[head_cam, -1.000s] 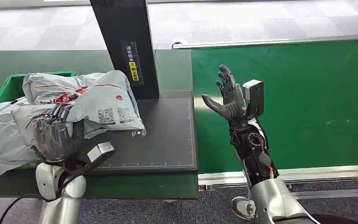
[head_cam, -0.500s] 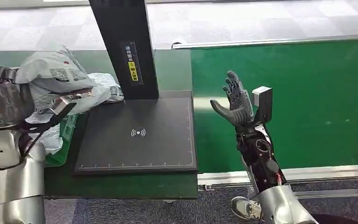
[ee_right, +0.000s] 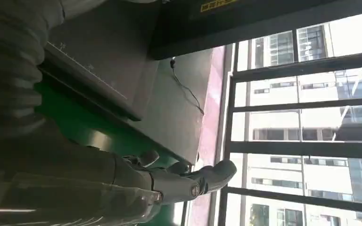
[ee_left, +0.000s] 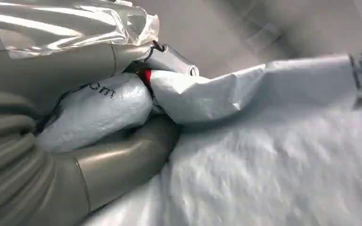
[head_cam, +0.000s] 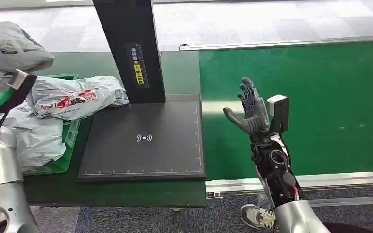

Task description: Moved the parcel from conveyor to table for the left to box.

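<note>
three grey parcels [head_cam: 73, 97], one green bin [head_cam: 58, 162], one scanner pad [head_cam: 143, 141]

At your ten o'clock, a grey parcel [head_cam: 9, 46]; below it, a grey bag with red print [head_cam: 75, 97]. Bright green bin [head_cam: 60, 162]. Black scan pad [head_cam: 143, 141], white ruler ticks. Black post [head_cam: 128, 48], yellow label. Conveyor [head_cam: 315, 102] green at three o'clock.

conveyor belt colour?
Green: the conveyor belt shows best in the head view, beside the black scanner pad.
</note>
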